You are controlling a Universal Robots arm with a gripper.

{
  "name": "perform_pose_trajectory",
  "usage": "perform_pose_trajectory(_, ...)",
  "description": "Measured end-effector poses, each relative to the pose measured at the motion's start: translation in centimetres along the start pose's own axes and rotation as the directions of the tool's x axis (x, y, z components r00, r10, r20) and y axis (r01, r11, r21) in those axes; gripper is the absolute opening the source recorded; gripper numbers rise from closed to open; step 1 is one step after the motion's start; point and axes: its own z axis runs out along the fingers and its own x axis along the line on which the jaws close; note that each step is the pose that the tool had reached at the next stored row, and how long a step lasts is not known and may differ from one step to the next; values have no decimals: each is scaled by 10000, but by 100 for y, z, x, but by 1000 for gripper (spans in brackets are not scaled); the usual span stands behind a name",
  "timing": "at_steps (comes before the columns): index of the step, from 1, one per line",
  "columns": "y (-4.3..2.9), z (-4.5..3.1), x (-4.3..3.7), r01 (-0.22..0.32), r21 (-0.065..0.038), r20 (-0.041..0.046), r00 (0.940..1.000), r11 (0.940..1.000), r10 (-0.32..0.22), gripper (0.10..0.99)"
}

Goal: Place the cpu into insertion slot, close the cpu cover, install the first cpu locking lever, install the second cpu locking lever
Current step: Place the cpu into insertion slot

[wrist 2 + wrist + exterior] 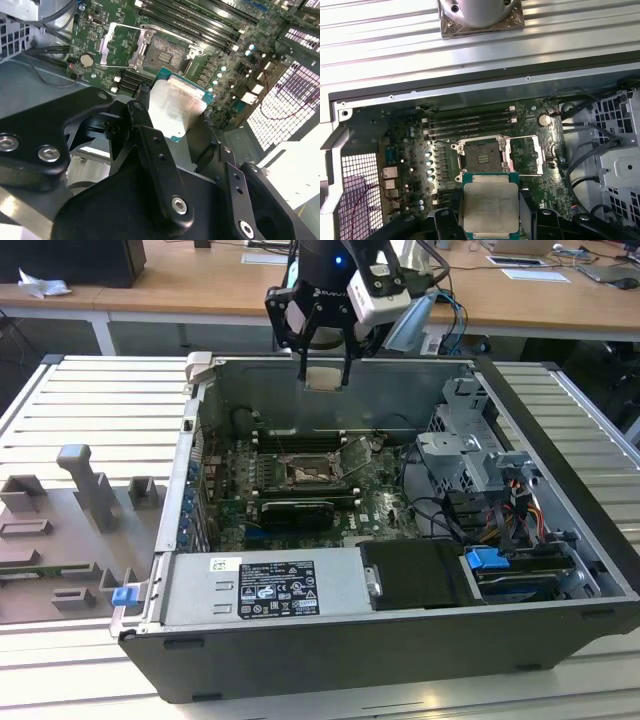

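cpu (489, 210) is hanging pinched between the fingers of your gripper (323, 380), up over the open case (250, 390) and well above the socket (482, 155). the socket is sitting empty, with the cover (527, 155) lying flipped open beside it. by my reading you are still working on step one: seating, closing and both locking steps are all waiting.

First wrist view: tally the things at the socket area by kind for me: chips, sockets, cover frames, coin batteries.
Small flat square silver-beige cpu: 1
Empty square dark insertion socket: 1
Thin silvery metal hinged cpu cover, swung open: 1
Round silver coin battery: 1
Total: 4
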Motion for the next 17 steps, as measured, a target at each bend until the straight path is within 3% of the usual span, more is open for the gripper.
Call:
perform_pose_trajectory(7,-1,7,0,-887,-17,79,9960,9961,887,537)
perform_pose_trajectory(17,-1,12,0,-1920,-51,168,9812,9814,1920,537)
